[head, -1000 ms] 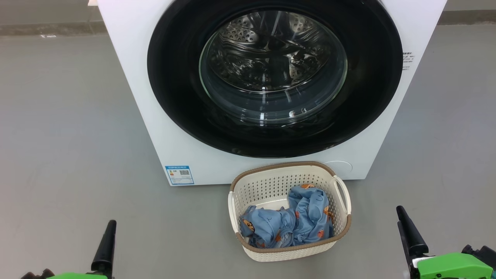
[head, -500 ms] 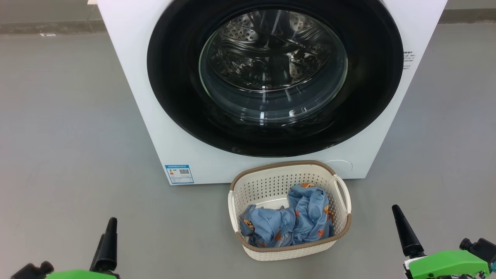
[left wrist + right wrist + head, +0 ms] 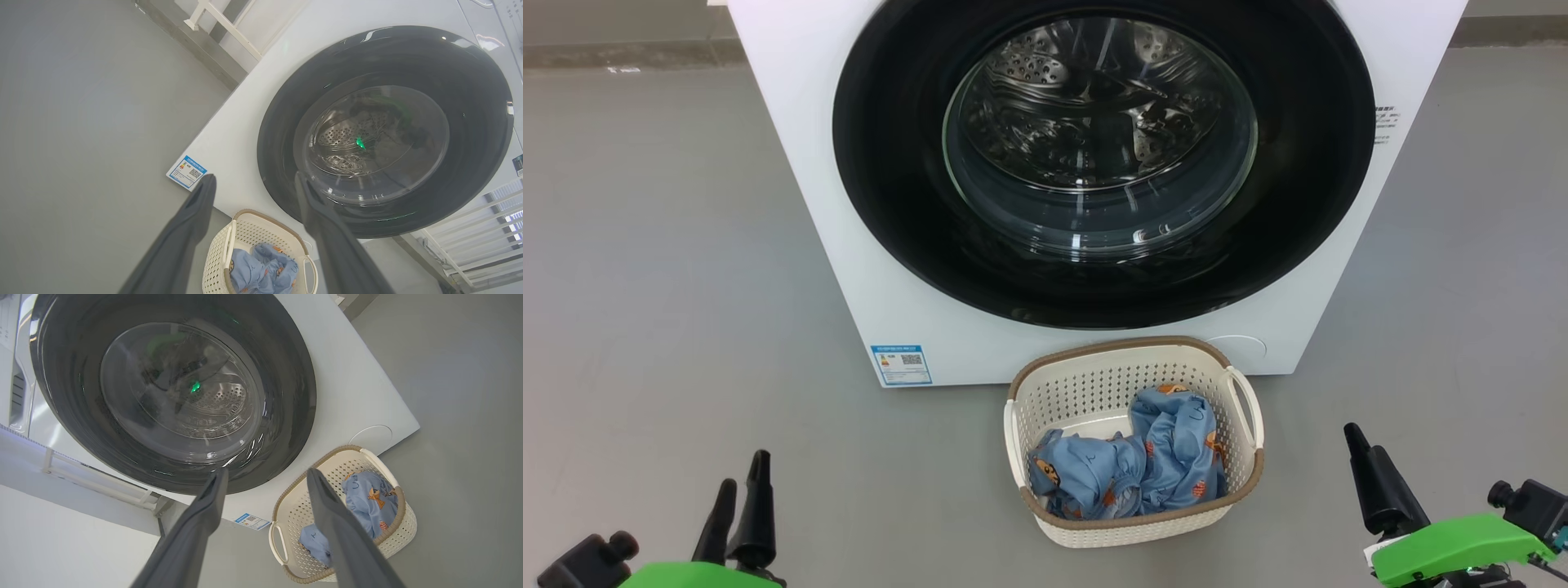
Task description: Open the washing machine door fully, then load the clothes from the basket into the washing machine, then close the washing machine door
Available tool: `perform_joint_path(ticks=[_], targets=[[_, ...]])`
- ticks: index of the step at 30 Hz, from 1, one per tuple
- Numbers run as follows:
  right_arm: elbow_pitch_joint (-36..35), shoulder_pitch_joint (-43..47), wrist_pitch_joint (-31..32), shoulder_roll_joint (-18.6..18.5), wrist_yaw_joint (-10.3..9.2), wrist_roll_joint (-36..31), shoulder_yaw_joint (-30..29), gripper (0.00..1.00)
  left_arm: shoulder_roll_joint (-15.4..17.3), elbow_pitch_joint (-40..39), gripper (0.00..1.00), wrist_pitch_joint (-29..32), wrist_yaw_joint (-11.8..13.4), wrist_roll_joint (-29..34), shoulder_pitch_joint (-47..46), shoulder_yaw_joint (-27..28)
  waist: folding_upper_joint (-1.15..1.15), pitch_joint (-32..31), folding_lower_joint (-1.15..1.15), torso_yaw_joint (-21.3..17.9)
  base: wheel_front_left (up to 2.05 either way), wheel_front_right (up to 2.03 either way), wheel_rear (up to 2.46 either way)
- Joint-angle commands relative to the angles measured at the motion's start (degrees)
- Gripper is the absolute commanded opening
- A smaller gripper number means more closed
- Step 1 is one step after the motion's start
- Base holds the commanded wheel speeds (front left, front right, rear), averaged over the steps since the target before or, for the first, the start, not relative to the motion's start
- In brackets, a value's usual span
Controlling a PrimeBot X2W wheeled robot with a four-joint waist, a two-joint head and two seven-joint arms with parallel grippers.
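Left pincer [image 3: 743, 472] has rotated, right pincer [image 3: 266, 473] has too; both gape empty, door unopened.

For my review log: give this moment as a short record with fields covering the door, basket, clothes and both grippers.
door: washing machine door closed on the washing machine
basket: basket on the floor in front of the machine, below the door
clothes: clothes bunched inside the basket
left: left gripper open, holding nothing
right: right gripper open, holding nothing
stage: door not yet opened
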Motion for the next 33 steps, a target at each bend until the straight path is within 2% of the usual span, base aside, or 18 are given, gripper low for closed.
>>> perform_joint_path(ticks=[1, 33], targets=[[-1.18, -2.65, -0.85, -1.08, 0.05, -2.01, 1.03, 1.0, 1.28, -1.81, 1.0, -0.93, -0.09, 2.11, -0.91, 0.94, 0.0, 0.02, -0.01, -0.01, 0.0, 0.0, 0.0], [-0.64, -3.88, -6.05, -3.49, 0.07, -21.45, 4.51, 1.0, 2.35, -4.06, 1.0, -6.15, -0.13, 24.7, -0.28, 0.77, 0.0, -0.47, -0.01, -0.35, 0.0, 0.0, 0.0]])
